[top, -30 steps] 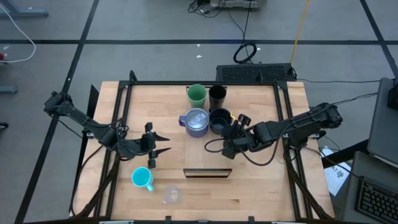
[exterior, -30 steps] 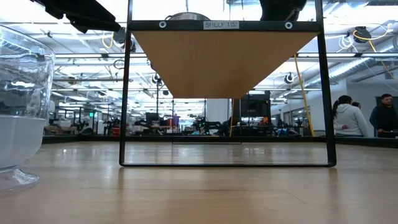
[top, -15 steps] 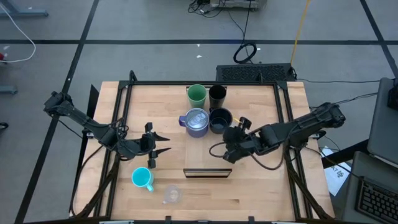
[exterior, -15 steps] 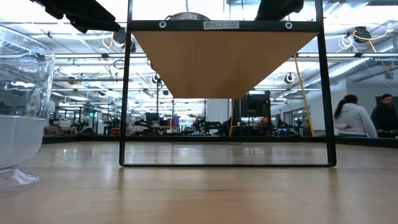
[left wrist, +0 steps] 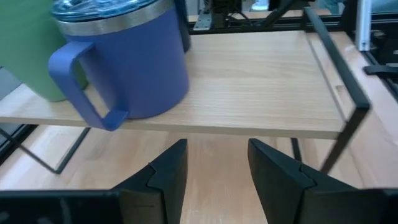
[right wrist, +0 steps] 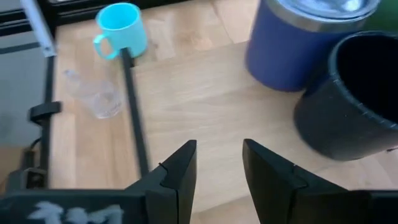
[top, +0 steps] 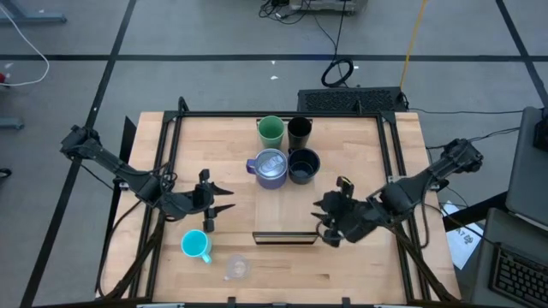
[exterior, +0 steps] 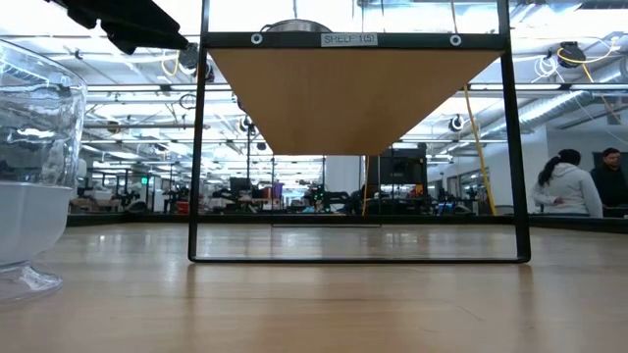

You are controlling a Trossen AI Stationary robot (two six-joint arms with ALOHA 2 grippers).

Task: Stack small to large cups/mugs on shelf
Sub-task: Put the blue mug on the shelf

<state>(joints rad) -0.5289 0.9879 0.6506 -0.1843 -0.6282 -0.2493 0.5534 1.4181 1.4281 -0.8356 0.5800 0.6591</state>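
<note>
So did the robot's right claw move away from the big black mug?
Yes. In the high view the right claw has backed off from the wide black mug, toward the table's near edge. It is empty, and the mug stayed put on the shelf.

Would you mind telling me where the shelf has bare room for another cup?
The shelf is bare in front of the wide black mug and the lavender-grey mug, toward the near edge. Its middle back is crowded: green cup and slim black tumbler there.

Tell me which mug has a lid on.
The lavender-grey mug on the shelf: a clear lid covers its top. The green cup, slim black tumbler, wide black mug and cyan mug are open-topped.
</note>
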